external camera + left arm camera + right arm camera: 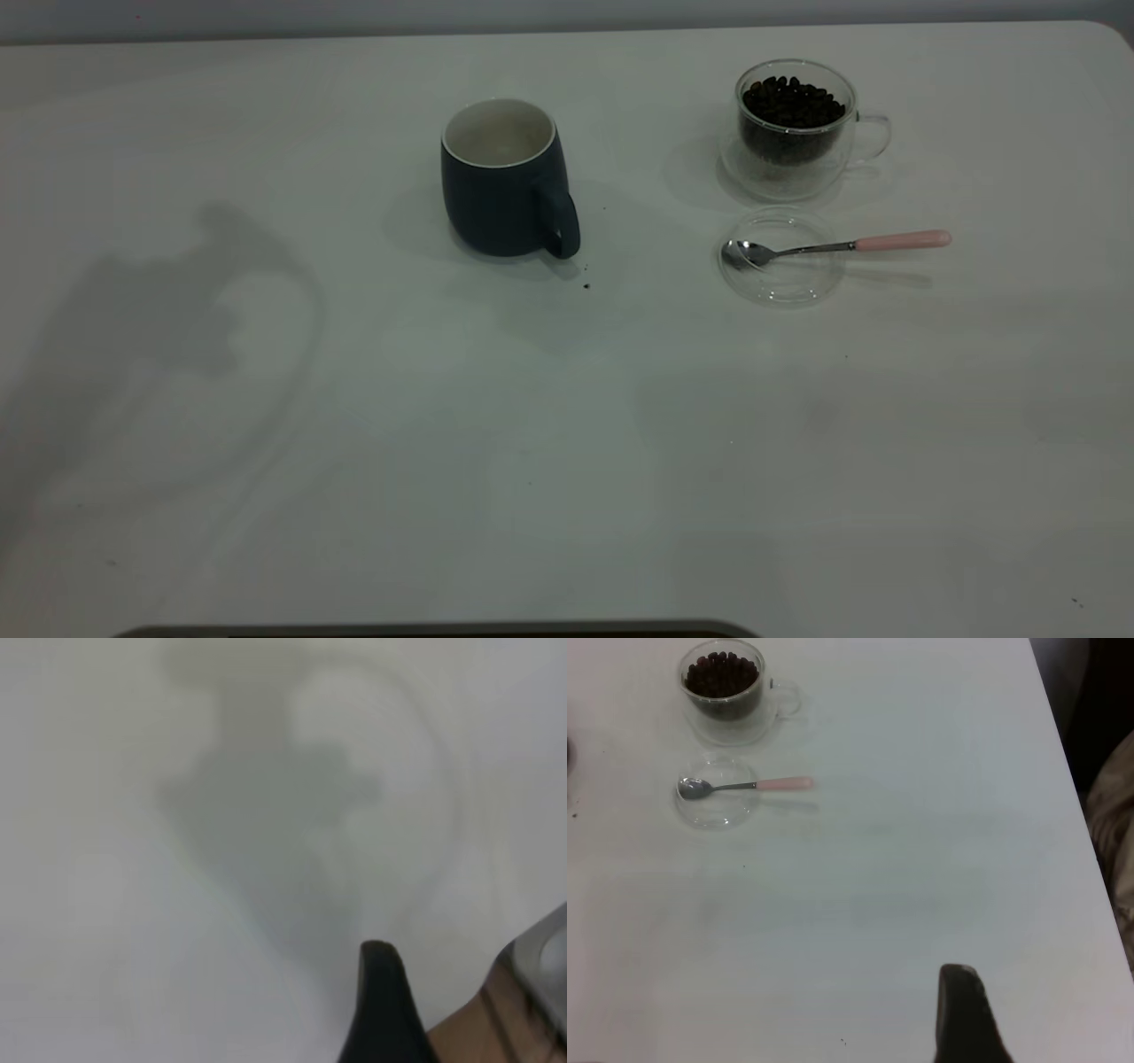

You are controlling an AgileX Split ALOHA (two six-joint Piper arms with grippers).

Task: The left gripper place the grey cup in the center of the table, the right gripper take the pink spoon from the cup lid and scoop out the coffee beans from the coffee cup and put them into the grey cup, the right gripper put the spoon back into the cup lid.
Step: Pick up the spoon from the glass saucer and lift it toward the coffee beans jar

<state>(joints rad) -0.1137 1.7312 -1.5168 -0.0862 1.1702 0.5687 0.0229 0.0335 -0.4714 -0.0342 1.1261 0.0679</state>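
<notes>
Left tool (383,992): out of the exterior view. Its wrist view shows a single dark fingertip above bare worktop, with the arm's shadow spread across the surface beyond it. Whether this tool is released or clenched cannot be told. Nothing is seen in its grasp.

Right tool (963,1010): also out of the exterior view. Its wrist view shows one dark fingertip over bare worktop, well apart from the task items. Released or clenched cannot be told; nothing is seen between the fingers.

Grey cup (505,179): upright near the middle of the worktop (567,461), toward the far side, handle turned to the near right. The pale interior shows no contents that can be made out. A few dark specks (586,285) lie on the surface just beside the handle.

Coffee cup (796,127): clear glass, upright at the right of the grey cup and well apart from it, handle pointing right. It holds dark coffee beans (791,100) close to the rim.

Cup lid (781,257): clear glass, lying flat just in front of the coffee cup.

Pink spoon (837,246): metal bowl resting in the cup lid, pink handle projecting past the lid's right edge above the worktop.

A broad shadow of the left arm falls on the left part of the worktop in the exterior view.
</notes>
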